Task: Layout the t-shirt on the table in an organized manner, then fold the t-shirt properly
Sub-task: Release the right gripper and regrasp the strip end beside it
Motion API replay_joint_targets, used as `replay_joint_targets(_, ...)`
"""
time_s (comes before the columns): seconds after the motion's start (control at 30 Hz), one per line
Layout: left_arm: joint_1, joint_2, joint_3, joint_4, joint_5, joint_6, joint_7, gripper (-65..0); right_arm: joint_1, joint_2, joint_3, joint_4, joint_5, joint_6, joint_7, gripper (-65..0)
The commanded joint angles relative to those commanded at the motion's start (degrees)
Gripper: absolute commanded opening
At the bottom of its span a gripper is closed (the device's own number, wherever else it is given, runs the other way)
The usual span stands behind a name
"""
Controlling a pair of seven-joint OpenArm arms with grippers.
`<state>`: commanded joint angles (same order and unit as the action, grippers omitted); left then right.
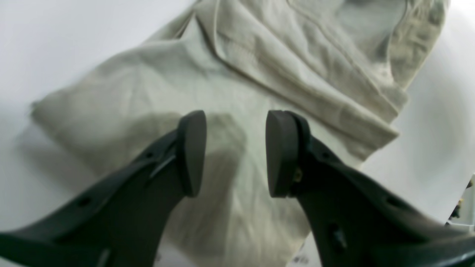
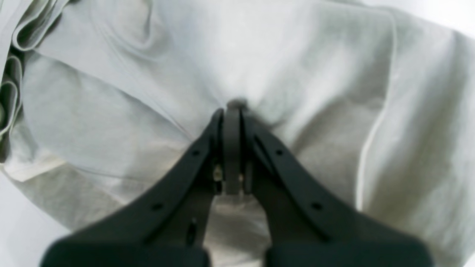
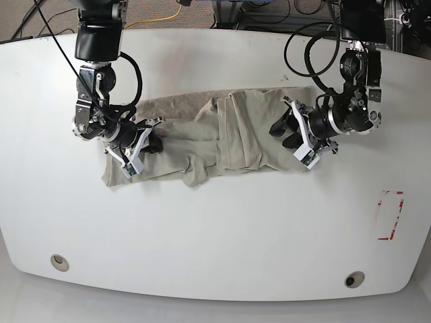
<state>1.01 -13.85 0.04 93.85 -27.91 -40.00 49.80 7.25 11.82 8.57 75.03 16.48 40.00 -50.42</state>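
While the right gripper (image 2: 232,111) has its fingers (image 2: 207,148) pressed together with a small bunch of the t-shirt (image 2: 297,66) pinched at the tips, the cloth around that pinch puckers up into creases that fan out from it. In the wrist view that fabric fills nearly everything beyond the tips, with some rolled, layered edges stacked off at the far left of the frame.

Left gripper (image 1: 236,152) is a different story: fingers (image 1: 193,152) spread well apart, nothing between them, hanging over the t-shirt (image 1: 156,92) with the cloth lying flat below the gap. A thick folded band with a hem runs diagonally just past the tips, and bare white table (image 1: 55,33) shows on both sides.

From the base view, the t-shirt (image 3: 202,145) is a long crumpled strip across the middle of the table (image 3: 215,229), bunched and overlapped near its centre. The right gripper (image 3: 149,142) sits at the end on that view's left, the left gripper (image 3: 283,128) at the end on its right. Further out, a red tape rectangle (image 3: 390,215) sits near the table's edge on the view's right, plus two round grommet holes (image 3: 59,262) along the near edge.
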Motion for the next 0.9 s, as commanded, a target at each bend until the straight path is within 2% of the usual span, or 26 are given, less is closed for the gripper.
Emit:
replay_joint_targets(0.07, 0.9, 0.0, -0.1, -0.2, 3.7, 0.0, -1.3, -49.0, 0.0, 0.0, 0.0, 0.9, 0.0, 0.00, 0.0, -64.4)
replay_joint_targets(0.13, 1.4, 0.3, -0.1, -0.3, 8.0, 0.0, -3.0, -60.3, 0.0, 0.0, 0.0, 1.8, 0.0, 0.00, 0.0, -64.4)
replay_joint_targets(0.17, 1.5, 0.4, -0.1, -0.3, 9.4, 0.0, -3.4, -62.2, 0.0, 0.0, 0.0, 2.0, 0.0, 0.00, 0.0, -64.4)
replay_joint_targets(0.37, 1.1, 1.7, -0.1, -2.6, 15.6, 0.0, -4.3, -61.4, 0.1, 0.0, 0.0, 2.1, 0.0, 0.00, 0.0, -64.4)
replay_joint_targets(0.6, -0.2, 1.7, -0.1, -11.2, 15.9, 0.0, -7.8, -61.4, 0.3, 0.0, 0.0, 4.4, 0.4, 0.00, -0.2, -64.0)
replay_joint_targets(0.63, -0.3, 1.7, -0.1, -12.9, 15.9, 0.0, -8.7, -61.4, 0.2, 0.0, 0.0, 6.0, 0.4, 0.00, -0.3, -62.1)
replay_joint_targets(0.7, -0.4, 1.7, -0.1, -15.5, 15.9, 0.0, -9.8, -61.4, 0.1, -0.2, 0.0, 8.8, 0.4, 0.00, -0.9, -51.7)
replay_joint_targets(0.9, -0.3, 1.5, -0.1, -17.8, 15.9, 0.0, -10.9, -61.4, 0.4, -1.2, 0.4, 19.7, 0.4, 0.00, -8.4, -11.1)
